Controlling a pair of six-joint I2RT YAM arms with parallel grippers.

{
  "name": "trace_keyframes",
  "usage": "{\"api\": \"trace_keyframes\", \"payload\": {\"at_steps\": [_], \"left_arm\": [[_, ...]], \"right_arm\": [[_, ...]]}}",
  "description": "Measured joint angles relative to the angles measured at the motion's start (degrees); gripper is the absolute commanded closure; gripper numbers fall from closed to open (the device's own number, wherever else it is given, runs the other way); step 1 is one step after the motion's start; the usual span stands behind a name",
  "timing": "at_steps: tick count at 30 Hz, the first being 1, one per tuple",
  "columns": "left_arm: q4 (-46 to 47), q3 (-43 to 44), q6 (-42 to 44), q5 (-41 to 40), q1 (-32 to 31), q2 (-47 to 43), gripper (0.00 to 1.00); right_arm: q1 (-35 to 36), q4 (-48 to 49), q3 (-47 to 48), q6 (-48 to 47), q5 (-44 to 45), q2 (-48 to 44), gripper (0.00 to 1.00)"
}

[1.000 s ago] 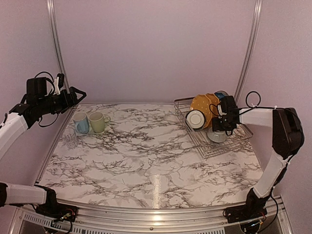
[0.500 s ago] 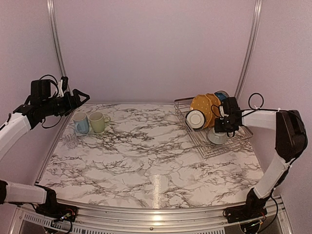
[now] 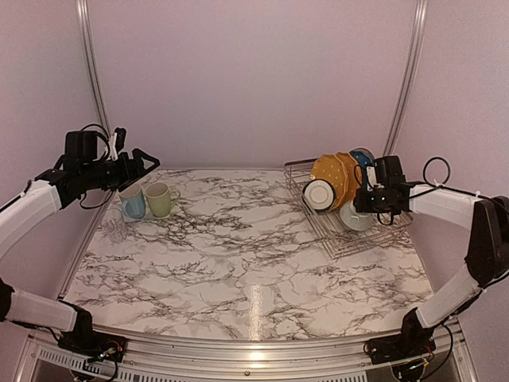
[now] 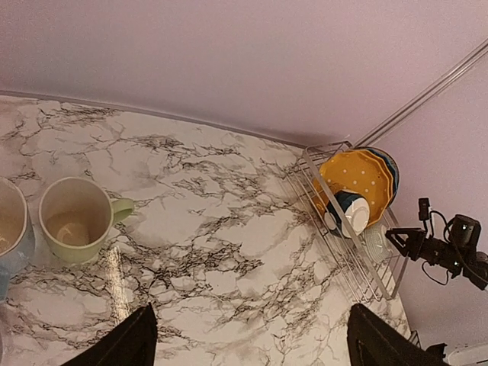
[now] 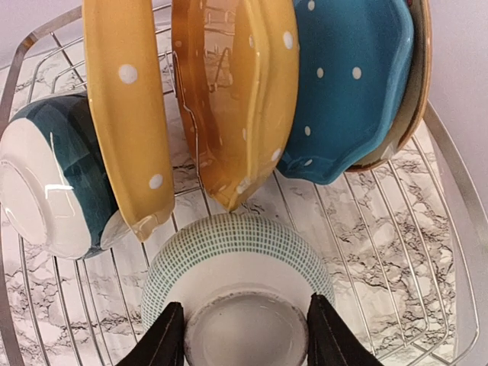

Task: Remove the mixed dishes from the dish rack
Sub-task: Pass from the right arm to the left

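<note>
The dish rack (image 3: 347,240) stands at the back right with mustard-yellow dotted plates (image 5: 126,114) and a blue dotted plate (image 5: 343,84) upright in its slots. A teal-and-white bowl (image 5: 53,175) leans at their left. An upside-down white bowl (image 5: 236,259) with a green dashed band lies in front of the plates. My right gripper (image 5: 245,335) is shut on its foot ring, one finger on each side. My left gripper (image 4: 252,343) hangs open and empty above the back left. The light-blue mug (image 3: 132,201) and pale-green mug (image 3: 160,199) stand below it.
A cream plate's edge (image 5: 421,69) shows behind the blue one. The rack's raised wire rim (image 5: 450,191) runs close on the right of the bowl. A clear glass (image 3: 114,227) stands faintly in front of the mugs. Walls close in behind and beside the rack.
The right gripper's fingers have closed onto the white bowl's foot, and the arm has risen a little. The left arm has swung rightward above the mugs.
</note>
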Motion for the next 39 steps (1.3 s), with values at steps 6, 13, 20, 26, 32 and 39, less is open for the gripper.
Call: {"api": "trace_keyframes", "payload": {"at_steps": [6,13,20,26,32,39], "left_arm": [[0.1,0.0,0.0,0.0,-1.3,0.3,0.11],[0.1,0.0,0.0,-0.5,-2.6,0.9,0.11],[0.2,0.0,-0.2,-0.7,-3.8,1.3,0.12],[0.2,0.0,-0.2,-1.1,-4.6,1.3,0.11],[0.2,0.0,-0.5,-1.1,-5.5,2.7,0.11],[0.8,0.0,-1.1,-1.1,-6.8,4.6,0.11]], "right_arm": [[0.0,1.2,-1.6,0.9,-1.2,-1.4,0.87],[0.0,2.1,-1.8,1.3,-2.6,-1.5,0.88],[0.0,2.1,-2.1,1.4,-3.8,-1.5,0.89],[0.0,1.7,-2.1,2.1,-3.9,-1.0,0.92],[0.0,-1.5,-0.8,2.8,-3.8,0.0,0.92],[-0.7,-4.5,-0.2,3.8,-3.7,-0.9,0.92]]}}
